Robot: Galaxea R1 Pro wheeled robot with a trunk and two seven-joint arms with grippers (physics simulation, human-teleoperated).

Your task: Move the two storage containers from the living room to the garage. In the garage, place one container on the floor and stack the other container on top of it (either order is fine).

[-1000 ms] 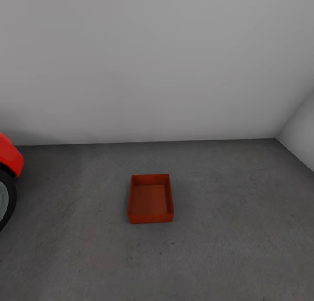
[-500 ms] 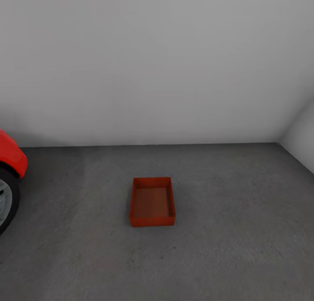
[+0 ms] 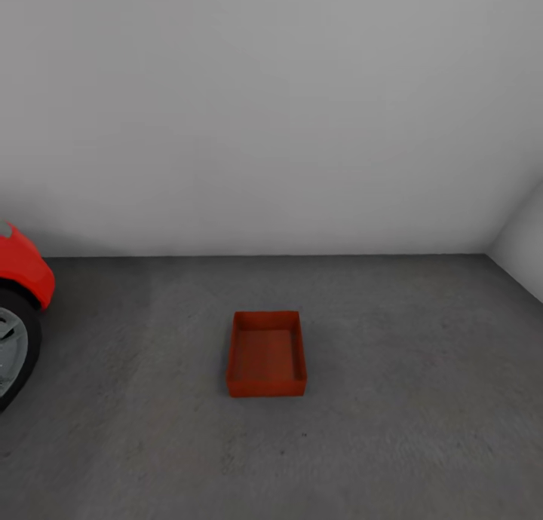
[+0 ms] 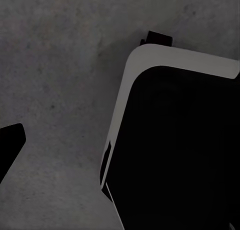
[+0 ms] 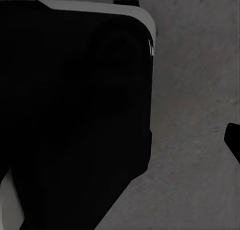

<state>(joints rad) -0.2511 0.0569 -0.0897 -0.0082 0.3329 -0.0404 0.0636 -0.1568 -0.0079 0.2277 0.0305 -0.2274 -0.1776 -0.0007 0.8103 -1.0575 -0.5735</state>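
Back wall [image 3: 256, 113]: we record a plain white surface across the upper half of the head view, meeting a second white wall [image 3: 524, 256] at a corner on the right.

Floor [image 3: 392, 429]: mottled dark-grey concrete, bare around the listed items. We find the same rough surface in the left wrist view [image 4: 55, 75] and the right wrist view [image 5: 200, 90].

Robot body: we note a large black form with a pale grey edge in the left wrist view [image 4: 175, 150] and another in the right wrist view [image 5: 75, 120], each standing over the concrete.

Red car [image 3: 23, 275]: at the left edge of the head view we see a red fender over part of a black tyre [image 3: 16, 347] with a grey rim.

Storage container [image 3: 267, 354]: one orange-red topless bin, resting flat on the floor near the middle of the head view, well apart from the car and the walls. Its long axis runs away from us toward the back wall; one short end faces us, open top upward.

Grippers: a dark tip at the edge of each wrist view is all we find; whether either is released or clenched, we cannot tell.
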